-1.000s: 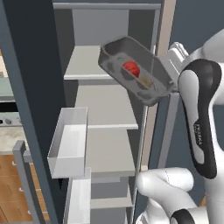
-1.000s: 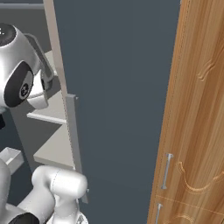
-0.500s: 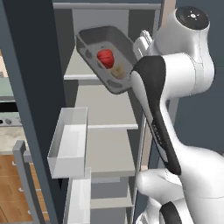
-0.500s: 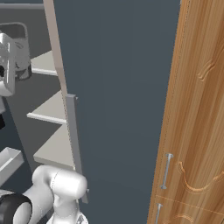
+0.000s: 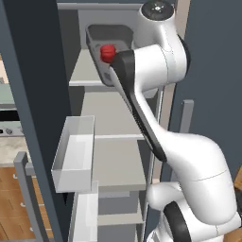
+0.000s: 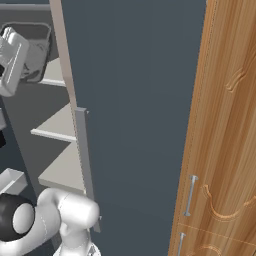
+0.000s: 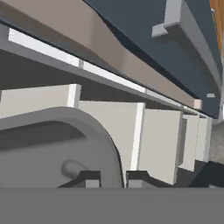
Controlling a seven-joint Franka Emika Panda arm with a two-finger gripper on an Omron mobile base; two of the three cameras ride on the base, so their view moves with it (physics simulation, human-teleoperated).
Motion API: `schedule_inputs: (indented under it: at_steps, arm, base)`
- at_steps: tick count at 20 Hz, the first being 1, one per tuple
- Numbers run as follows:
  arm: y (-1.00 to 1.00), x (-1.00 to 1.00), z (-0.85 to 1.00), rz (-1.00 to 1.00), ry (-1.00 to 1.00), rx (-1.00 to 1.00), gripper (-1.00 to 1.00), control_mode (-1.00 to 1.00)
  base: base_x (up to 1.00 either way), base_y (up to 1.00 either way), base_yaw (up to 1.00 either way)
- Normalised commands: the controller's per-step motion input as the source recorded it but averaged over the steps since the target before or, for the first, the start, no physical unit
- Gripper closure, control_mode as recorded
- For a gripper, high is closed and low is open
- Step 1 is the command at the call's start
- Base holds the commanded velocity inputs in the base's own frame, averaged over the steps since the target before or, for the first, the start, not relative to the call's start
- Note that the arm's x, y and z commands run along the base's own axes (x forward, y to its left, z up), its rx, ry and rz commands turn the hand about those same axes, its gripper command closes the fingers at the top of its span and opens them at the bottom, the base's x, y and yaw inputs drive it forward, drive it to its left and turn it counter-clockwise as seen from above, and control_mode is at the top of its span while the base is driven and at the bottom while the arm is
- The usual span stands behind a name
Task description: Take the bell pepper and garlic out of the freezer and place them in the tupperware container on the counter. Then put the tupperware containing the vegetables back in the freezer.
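Left base view: the tupperware container [image 5: 101, 40] tilts above the top shelf inside the open freezer [image 5: 113, 123], the bell pepper [image 5: 108, 52] in it.
Right base view: the container's dark rim [image 6: 35, 35] shows behind the hand.
Hand view: the gripper [image 7: 111, 179] pinches the container's wall [image 7: 114, 168], 2 fingers [image 7: 92, 179] clamped on it.

The freezer [image 5: 28, 94] stands open, its top shelf [image 5: 85, 75] taken up by the tilted tupperware container [image 5: 106, 42] with the bell pepper [image 5: 108, 53] inside. The robot's own arm crosses the opening in front of the upper shelves. The 2 shelves below lie bare, but a white door bin [image 5: 75, 153] juts beside them on the left. The dark freezer door [image 6: 140, 100] walls off the left side.
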Motion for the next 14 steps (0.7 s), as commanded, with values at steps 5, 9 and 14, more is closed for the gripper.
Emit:
schedule_inputs:
  at_steps: [5,9,14]
  arm:
    - [0.00,0.54,-0.17,-0.09,-0.01,0.12,1.00,-1.00]
    - [0.00,0.62,-0.20,-0.01,-0.09,0.03,1.00,-1.00]
    - [0.00,0.56,-0.29,0.00,-0.09,0.00,1.00,-1.00]
  base:
    - [0.00,0.00,0.00]
    - [0.00,0.00,0.00]
    - [0.00,0.00,0.00]
